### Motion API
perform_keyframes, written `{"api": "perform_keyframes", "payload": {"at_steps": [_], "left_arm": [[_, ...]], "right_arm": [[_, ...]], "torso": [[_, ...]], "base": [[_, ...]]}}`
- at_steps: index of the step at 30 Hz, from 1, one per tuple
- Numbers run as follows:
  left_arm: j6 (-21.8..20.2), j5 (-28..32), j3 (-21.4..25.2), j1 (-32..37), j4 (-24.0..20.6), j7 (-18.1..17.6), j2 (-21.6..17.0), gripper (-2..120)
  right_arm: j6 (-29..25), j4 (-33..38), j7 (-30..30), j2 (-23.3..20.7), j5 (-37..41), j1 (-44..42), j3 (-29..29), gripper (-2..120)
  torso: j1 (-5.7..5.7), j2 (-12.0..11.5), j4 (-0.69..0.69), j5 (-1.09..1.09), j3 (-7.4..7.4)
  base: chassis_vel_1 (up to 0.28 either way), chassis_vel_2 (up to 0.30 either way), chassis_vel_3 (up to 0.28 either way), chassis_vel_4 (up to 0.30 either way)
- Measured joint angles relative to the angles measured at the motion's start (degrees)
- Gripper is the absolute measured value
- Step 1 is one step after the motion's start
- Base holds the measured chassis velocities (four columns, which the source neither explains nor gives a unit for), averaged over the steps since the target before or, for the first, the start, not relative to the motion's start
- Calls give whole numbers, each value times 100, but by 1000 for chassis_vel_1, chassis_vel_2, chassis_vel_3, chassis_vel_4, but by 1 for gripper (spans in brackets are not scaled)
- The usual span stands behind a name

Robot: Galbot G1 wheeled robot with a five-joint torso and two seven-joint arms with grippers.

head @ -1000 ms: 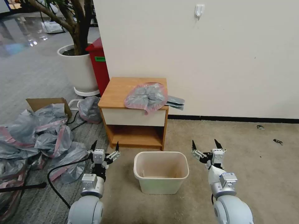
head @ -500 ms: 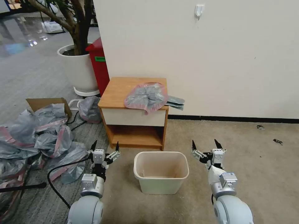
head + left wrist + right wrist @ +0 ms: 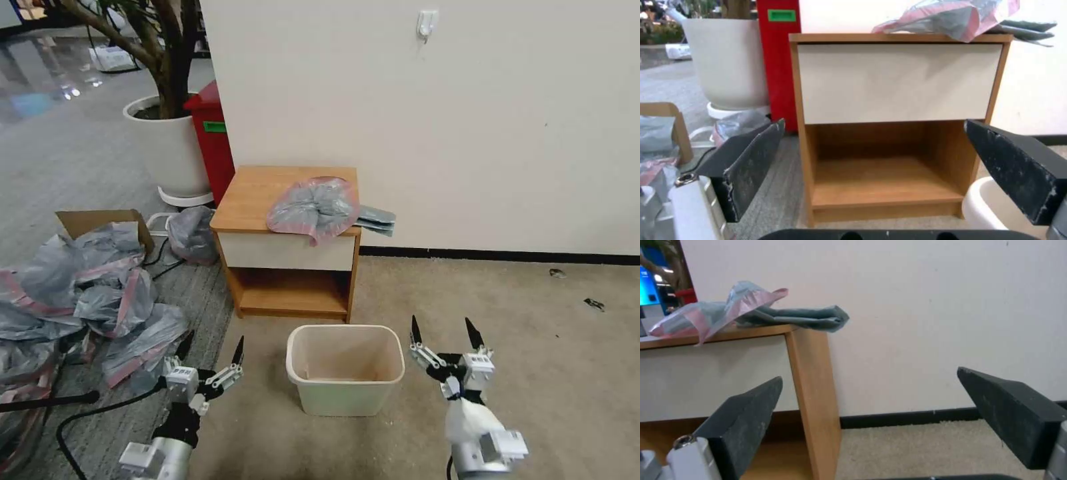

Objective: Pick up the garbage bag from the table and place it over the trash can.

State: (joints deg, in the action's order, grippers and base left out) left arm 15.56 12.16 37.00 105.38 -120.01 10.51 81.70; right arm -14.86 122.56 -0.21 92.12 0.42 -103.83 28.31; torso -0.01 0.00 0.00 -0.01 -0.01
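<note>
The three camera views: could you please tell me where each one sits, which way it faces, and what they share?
Head view: on the robot's head, looking forward and down at the table, trash can, and both open grippers, left gripper and right gripper.
Left wrist view: low, facing the table's drawer front, between its own fingers.
Right wrist view: low, facing the wall, past its own fingers.
Shared: the garbage bag on the table.

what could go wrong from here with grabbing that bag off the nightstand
1. The garbage bag droops over the table's front right edge, so a glancing touch may drag it to the floor.
2. It is thin and crumpled; an open claw may pinch only one layer and leave it bunched rather than opened for the trash can.
3. Both the left claw and right claw sit low beside the can, so lifting carelessly could knock it.
</note>
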Motion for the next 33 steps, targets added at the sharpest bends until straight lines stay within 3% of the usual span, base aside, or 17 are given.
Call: {"api": "perform_keyframes", "payload": {"at_steps": [7, 14, 15, 17, 18, 21, 26, 33], "left_arm": [[5, 54, -1, -81, 53, -5, -63, 100], [69, 450, -8, -365, 301, 49, -315, 100], [123, 506, -8, -431, 386, 85, -365, 100], [287, 588, 30, -550, 557, 301, -510, 100], [287, 588, 30, -550, 557, 301, -510, 100], [291, 526, 1, -416, 532, 412, -388, 100], [364, 375, 54, -290, 427, 412, -272, 100], [345, 327, 202, -134, 287, 434, -234, 100]], "right_arm": [[10, -12, 8, -1, 133, 92, -10, 100], [218, -122, 39, -287, 1050, 560, -175, 100], [358, -139, 23, -354, 1305, 684, -207, 100], [1183, -241, 114, -588, 2724, 1417, -425, 100], [1183, -241, 114, -588, 2724, 1417, -425, 100], [1540, -727, 392, -602, 4578, 2484, -640, 100], [1671, -1069, 856, -428, 5671, 3197, -735, 100], [1697, -1455, 949, -257, 5978, 3668, -777, 100]], "torso": [[0, 0, 0, 1, 0], [0, 0, -1, 2, 1], [1, 0, -1, 1, 1], [0, 0, -1, 2, 1], [0, 0, -1, 2, 1], [0, 0, 0, 1, 1], [0, 0, 1, 1, 2], [0, 0, 0, 1, 2]], "base": [[0, 0, 0, 0], [0, 0, 0, 0], [0, 0, 0, 0], [0, 0, 0, 0], [0, 0, 0, 0], [0, 0, 0, 0], [0, 0, 0, 0], [0, 0, 0, 0]]}}
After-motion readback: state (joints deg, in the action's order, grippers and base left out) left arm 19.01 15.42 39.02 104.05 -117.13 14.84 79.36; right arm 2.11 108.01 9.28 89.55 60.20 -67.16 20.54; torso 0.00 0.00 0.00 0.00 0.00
